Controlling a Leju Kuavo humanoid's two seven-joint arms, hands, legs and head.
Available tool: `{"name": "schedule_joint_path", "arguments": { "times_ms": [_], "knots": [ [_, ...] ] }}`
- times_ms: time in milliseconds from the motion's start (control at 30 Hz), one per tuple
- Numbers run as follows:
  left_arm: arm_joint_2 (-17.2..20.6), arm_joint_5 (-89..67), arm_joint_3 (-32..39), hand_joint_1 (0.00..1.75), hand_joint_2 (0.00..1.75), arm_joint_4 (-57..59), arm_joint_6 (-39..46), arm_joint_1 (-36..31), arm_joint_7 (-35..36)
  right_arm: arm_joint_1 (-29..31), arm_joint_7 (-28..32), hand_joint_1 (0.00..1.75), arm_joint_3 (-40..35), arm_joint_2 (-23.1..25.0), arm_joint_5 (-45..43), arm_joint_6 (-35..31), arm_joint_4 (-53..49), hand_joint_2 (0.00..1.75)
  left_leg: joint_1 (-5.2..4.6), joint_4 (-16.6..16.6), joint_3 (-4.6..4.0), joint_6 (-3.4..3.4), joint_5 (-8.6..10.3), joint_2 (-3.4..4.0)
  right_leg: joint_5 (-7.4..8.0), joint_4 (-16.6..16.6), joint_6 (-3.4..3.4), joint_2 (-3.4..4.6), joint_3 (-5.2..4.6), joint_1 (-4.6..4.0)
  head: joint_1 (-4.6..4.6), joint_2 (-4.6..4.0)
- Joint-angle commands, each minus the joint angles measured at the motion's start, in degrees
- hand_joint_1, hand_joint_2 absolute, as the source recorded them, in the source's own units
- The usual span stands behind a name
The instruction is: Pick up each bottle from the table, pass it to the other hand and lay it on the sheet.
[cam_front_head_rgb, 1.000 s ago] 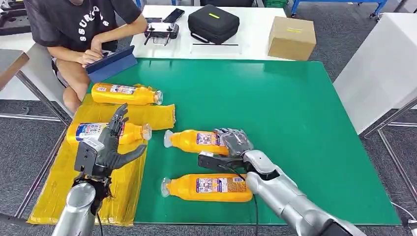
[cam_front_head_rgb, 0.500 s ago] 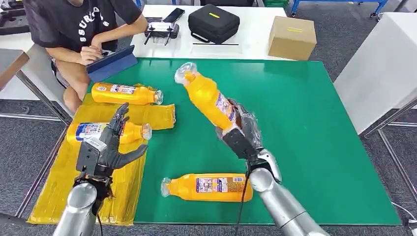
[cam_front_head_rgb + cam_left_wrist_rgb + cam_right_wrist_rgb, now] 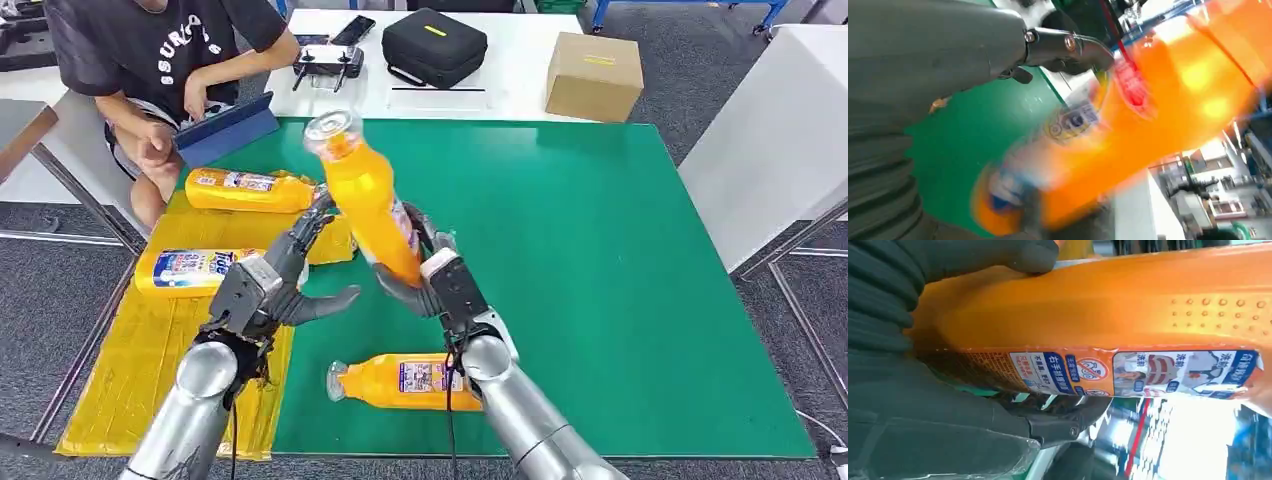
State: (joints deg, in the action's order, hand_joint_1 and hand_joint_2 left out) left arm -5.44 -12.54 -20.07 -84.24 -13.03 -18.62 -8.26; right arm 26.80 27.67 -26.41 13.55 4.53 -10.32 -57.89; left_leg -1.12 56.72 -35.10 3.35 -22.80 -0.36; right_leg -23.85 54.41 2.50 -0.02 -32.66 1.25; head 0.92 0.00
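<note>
My right hand [image 3: 437, 282] grips an orange bottle [image 3: 368, 200] by its lower end and holds it above the green mat [image 3: 600, 250], cap up and leaning left. In the right wrist view my fingers [image 3: 973, 260] wrap the bottle's lower end. Just left of the bottle my left hand [image 3: 275, 287] is raised with fingers spread, holding nothing. The left wrist view shows my left thumb [image 3: 1068, 47] beside the blurred bottle [image 3: 1158, 115]. Two bottles [image 3: 255, 190] [image 3: 195, 270] lie on the yellow sheet [image 3: 130, 370]. Another bottle [image 3: 420, 381] lies on the mat under my right arm.
A person [image 3: 150, 60] sits at the far left corner with a blue tablet [image 3: 227, 128]. On the white table behind the mat are a controller [image 3: 328, 62], a black case [image 3: 433, 45] and a cardboard box [image 3: 593, 75]. Another white table [image 3: 770, 140] stands to the right.
My right hand lifted the bottle off the mat and carried it left and upright. My left hand rose from over the sheet and moved right, close to the bottle.
</note>
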Motion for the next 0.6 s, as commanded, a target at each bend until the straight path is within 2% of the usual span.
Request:
{"name": "schedule_joint_path", "arguments": {
  "times_ms": [33, 300, 500, 600],
  "knots": [
    [-0.8, 3.63, -8.96, 0.0, 1.75, 4.53, -0.65, -8.24, 3.84, 7.89, 2.63, 1.75, -6.23, 4.37, 2.4, -2.39, 15.87, 1.75, 0.08, 0.06, 0.07, -0.2, -0.07, -0.02, -0.06, 0.03, -0.13, -0.04, 0.1, -0.07, -0.02, 0.0],
    [-3.7, 11.94, -11.64, 0.0, 1.75, 13.28, -0.35, -15.24, 7.78, 9.37, 4.31, 1.75, -7.97, 5.98, 3.99, -4.76, 19.23, 1.75, 0.05, 0.03, 0.02, -0.17, -0.02, -0.14, -0.06, 0.01, -0.1, -0.15, 0.08, -0.04, -0.02, 0.0],
    [-4.09, 14.19, -11.73, 0.0, 1.75, 15.09, -0.32, -16.04, 8.14, 9.57, 4.73, 1.75, -8.26, 6.11, 4.24, -5.46, 19.99, 1.75, 0.07, 0.06, 0.07, -0.2, -0.07, -0.07, -0.08, 0.01, -0.12, -0.08, 0.12, -0.06, -0.02, 0.0],
    [-5.44, 16.45, -13.53, 0.0, 1.75, 21.09, 0.22, -19.56, 7.9, 10.45, 4.69, 1.75, -9.64, 6.45, 3.56, -7.12, 21.02, 1.75, 0.07, 0.06, 0.0, -0.18, -0.03, -0.14, -0.07, 0.02, -0.1, -0.16, 0.06, -0.06, -0.02, 0.0]
  ]
}}
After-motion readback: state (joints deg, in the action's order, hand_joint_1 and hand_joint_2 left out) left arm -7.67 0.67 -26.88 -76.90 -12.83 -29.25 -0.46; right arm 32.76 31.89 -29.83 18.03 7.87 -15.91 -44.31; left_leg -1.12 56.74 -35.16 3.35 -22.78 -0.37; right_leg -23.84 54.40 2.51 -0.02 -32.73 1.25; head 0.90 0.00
